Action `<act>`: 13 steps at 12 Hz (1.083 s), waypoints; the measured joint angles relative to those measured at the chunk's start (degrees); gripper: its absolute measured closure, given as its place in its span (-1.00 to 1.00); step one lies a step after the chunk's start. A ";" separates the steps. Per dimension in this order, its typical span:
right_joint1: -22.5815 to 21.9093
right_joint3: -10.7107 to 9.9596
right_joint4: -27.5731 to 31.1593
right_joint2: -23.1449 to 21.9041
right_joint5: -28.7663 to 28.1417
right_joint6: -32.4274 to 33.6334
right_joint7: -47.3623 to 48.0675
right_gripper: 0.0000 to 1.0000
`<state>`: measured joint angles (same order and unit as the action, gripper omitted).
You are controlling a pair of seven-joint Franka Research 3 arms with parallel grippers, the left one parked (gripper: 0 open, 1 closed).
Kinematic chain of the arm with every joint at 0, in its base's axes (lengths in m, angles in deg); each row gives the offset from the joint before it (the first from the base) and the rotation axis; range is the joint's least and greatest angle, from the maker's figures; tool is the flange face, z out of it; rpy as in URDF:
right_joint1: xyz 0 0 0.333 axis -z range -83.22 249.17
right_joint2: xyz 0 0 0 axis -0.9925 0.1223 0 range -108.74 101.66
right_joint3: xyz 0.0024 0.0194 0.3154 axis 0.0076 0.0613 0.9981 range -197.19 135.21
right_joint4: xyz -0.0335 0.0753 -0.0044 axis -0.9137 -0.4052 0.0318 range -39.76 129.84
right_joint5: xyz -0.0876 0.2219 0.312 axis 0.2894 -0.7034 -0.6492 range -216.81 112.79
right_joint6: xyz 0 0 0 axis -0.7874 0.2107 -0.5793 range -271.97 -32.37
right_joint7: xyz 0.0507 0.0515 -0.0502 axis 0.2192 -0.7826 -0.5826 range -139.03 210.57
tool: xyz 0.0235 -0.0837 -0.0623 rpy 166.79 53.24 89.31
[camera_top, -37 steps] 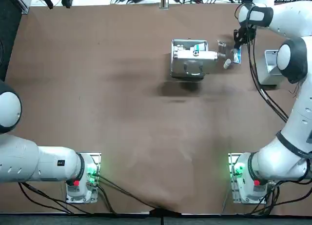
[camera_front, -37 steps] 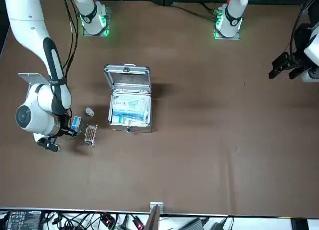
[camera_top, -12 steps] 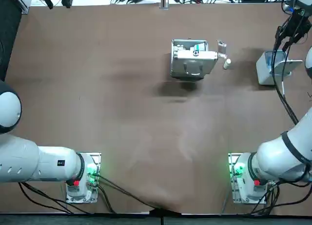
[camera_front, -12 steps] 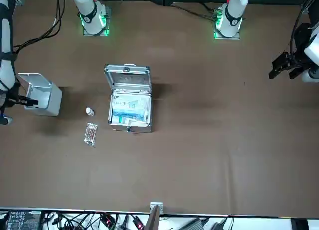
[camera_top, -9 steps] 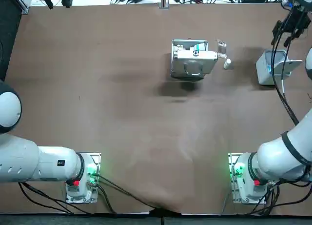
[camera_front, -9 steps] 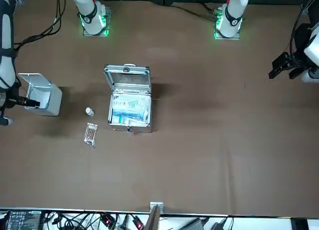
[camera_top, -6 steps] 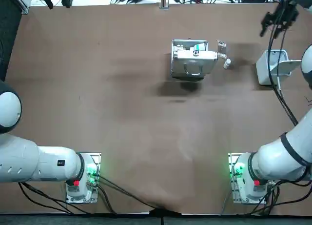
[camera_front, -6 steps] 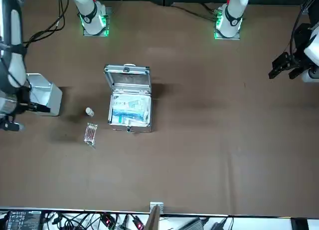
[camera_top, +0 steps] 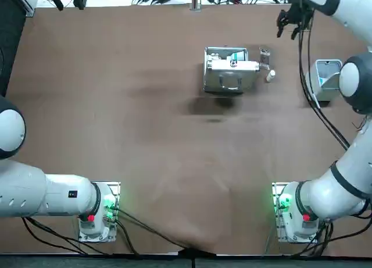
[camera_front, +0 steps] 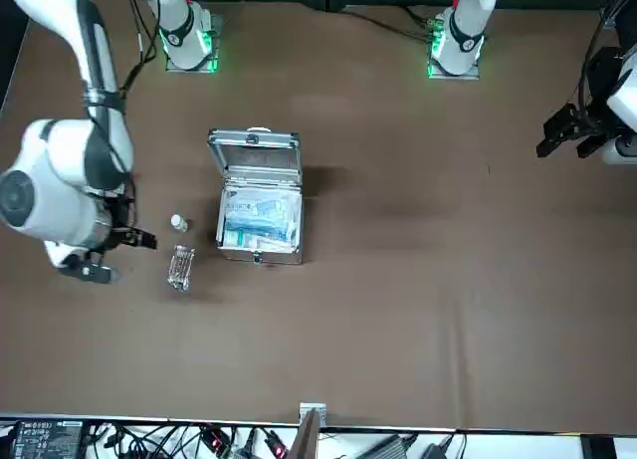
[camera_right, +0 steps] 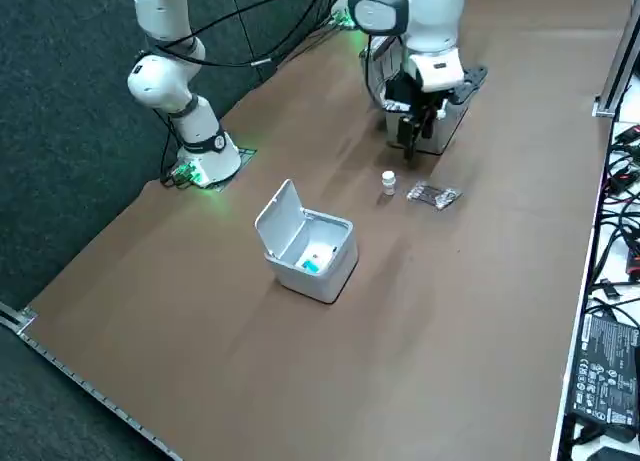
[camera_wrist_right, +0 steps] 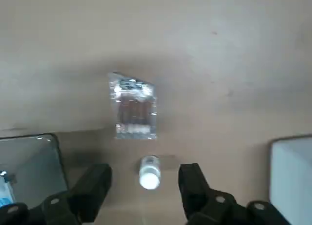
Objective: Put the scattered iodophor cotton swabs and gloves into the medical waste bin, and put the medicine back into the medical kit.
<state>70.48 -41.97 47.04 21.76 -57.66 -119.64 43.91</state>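
The right arm's jaws are hanging spread and empty near the medical kit [camera_top: 228, 70]. The medicine bottle [camera_wrist_right: 149, 172] is standing on the bench [camera_top: 116, 105] just beside the kit, in line with their gap. The swab packet [camera_wrist_right: 132, 110] is lying just beyond, its long axis crossing their closing line.

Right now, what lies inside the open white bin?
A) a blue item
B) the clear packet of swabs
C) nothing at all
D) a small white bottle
A: the right side view shows a blue item inside the bin, while the bottle and packet lie on the table, with the open, empty right tool above them.
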 joint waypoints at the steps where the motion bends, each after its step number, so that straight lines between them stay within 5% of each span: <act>1: -1.30 -0.01 0.04 0.73 0.16 -1.12 -0.79 -0.70; 8: -2.57 -0.45 0.34 9.30 0.18 -15.91 -29.99 -0.41; 13: -3.02 0.51 -0.44 14.98 0.20 -22.13 -35.99 -0.22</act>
<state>67.47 -41.45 46.60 36.74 -57.47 -141.78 7.92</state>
